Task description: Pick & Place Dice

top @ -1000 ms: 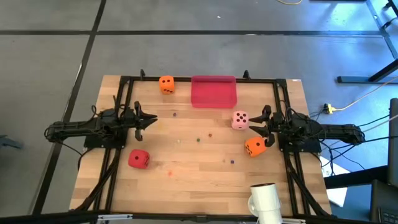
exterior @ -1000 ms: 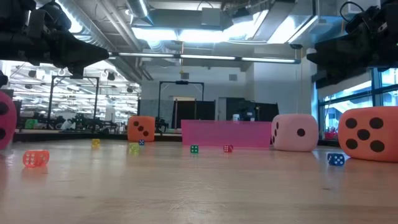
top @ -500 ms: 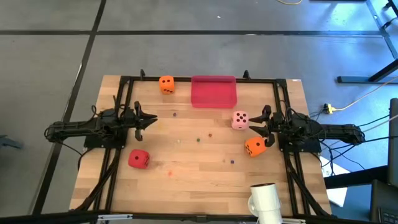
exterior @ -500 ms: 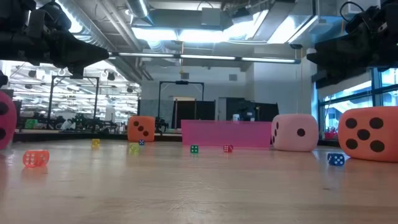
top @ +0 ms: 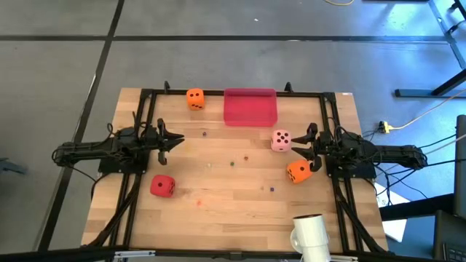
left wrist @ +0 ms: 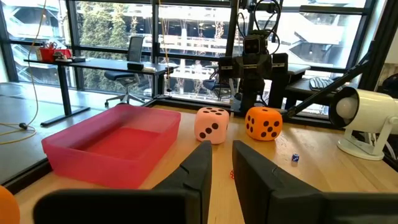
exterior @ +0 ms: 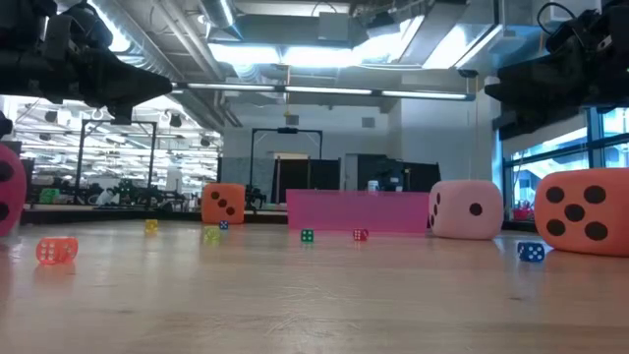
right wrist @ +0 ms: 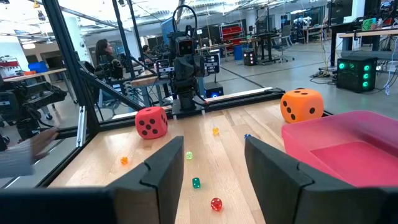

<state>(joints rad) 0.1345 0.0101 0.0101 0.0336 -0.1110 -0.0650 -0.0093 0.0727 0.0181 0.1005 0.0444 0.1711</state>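
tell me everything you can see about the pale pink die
The pale pink die is a soft-looking cube with rounded edges and dark pips. It sits flat on the wooden table. The pink-red tray lies farther toward the table's back edge, and an orange die lies nearer the front. The right gripper, fingers open, hangs close beside it without touching. In the low view its visible side face shows one pip.

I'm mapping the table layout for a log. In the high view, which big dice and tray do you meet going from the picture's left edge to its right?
Red soft die → orange soft die by the table's far edge → flat pink-red rectangular tray → pale pink soft die → second orange soft die, beside the right gripper.
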